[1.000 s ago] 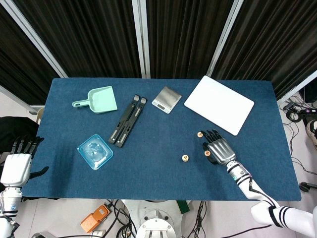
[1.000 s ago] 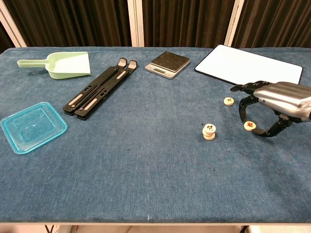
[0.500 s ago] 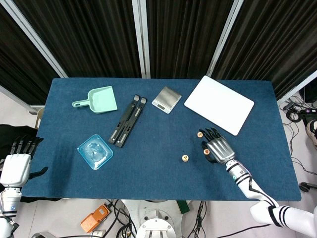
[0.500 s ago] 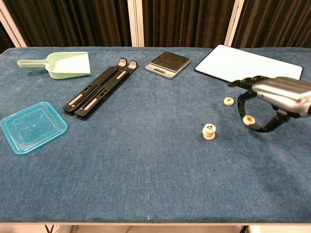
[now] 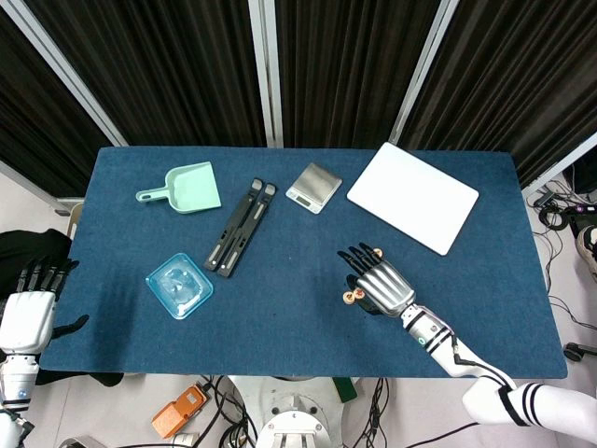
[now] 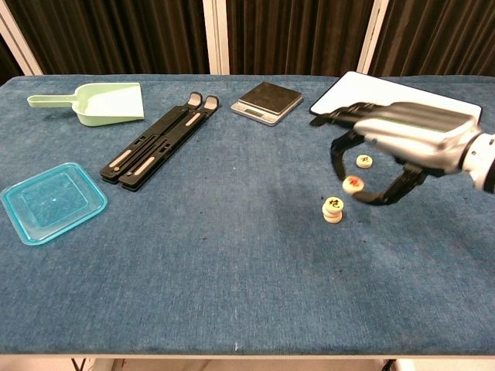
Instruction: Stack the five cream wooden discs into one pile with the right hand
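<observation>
The right hand (image 6: 390, 151) has lifted a cream disc (image 6: 353, 183) off the blue table cover (image 6: 232, 255) and carried it left: a second ago that disc lay on the cloth under the hand's curled fingers, well to the right of the pile. Now the disc sits off the cloth, pinched between the thumb and a finger, just above and to the right of the short pile (image 6: 332, 209). In the head view the same hand (image 5: 378, 283) covers part of that spot, and the pile's top (image 5: 348, 297) shows at its left, beside the held disc.

The pile looks like two or three discs; the exact count cannot be told. One more disc (image 6: 363, 161) lies loose on the cloth just beyond the hand, near the white board (image 6: 402, 99).

So the pick-up is done and the carry is nearly over. What is left for this disc is a small shift left and a careful lowering, centred so the pile is not knocked. The far disc remains to be fetched.

The left hand (image 5: 28, 313) hangs off the table's near left corner, fingers apart, holding nothing.
</observation>
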`<state>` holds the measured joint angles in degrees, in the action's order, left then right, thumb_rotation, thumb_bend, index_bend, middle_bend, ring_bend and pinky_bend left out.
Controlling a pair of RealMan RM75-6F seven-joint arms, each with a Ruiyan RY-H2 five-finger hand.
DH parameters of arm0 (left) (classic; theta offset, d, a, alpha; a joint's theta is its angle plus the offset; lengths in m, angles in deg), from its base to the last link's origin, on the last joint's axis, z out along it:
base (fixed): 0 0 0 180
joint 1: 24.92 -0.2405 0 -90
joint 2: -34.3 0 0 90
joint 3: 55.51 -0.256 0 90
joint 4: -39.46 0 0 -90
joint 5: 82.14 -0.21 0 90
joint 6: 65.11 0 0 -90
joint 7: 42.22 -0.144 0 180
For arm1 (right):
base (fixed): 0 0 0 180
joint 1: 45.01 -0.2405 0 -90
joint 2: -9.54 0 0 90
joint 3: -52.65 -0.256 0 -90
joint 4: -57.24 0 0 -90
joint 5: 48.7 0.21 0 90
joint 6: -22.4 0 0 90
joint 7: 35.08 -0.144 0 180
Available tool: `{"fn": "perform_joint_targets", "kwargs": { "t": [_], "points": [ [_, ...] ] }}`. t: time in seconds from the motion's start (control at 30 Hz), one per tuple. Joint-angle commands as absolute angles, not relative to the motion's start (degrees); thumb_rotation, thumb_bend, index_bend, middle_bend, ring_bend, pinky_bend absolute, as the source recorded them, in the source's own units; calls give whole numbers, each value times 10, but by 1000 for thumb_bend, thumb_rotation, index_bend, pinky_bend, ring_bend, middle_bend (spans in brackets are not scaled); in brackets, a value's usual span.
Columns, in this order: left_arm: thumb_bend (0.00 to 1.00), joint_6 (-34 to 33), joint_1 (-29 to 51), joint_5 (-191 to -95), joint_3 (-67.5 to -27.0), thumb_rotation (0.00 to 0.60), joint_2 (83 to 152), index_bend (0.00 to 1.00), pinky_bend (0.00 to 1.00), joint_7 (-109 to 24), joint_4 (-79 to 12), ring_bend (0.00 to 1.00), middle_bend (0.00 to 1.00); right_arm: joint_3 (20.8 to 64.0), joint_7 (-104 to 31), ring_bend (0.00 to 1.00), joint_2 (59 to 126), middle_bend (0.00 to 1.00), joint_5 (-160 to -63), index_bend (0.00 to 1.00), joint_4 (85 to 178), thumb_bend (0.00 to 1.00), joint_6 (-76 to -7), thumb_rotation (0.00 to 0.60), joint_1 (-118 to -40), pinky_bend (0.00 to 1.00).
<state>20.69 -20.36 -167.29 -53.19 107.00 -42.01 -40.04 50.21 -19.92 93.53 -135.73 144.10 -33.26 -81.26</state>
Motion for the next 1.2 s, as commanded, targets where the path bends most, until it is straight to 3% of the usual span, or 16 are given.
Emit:
{"fn": "perform_joint_targets", "kwargs": {
  "t": [0.03, 1.2],
  "points": [
    [83, 207, -204, -1672, -532, 600, 1071, 173, 1, -419, -399, 37, 136, 503, -191, 62, 942, 110, -1352, 565, 1441, 483, -325, 600, -818, 83],
    [82, 205, -208, -1671, -533, 600, 1081, 173, 1, -402, -377, 37, 136, 509, -176, 62, 965, 110, -1336, 496, 1423, 483, -317, 600, -831, 83]
  ]
}}
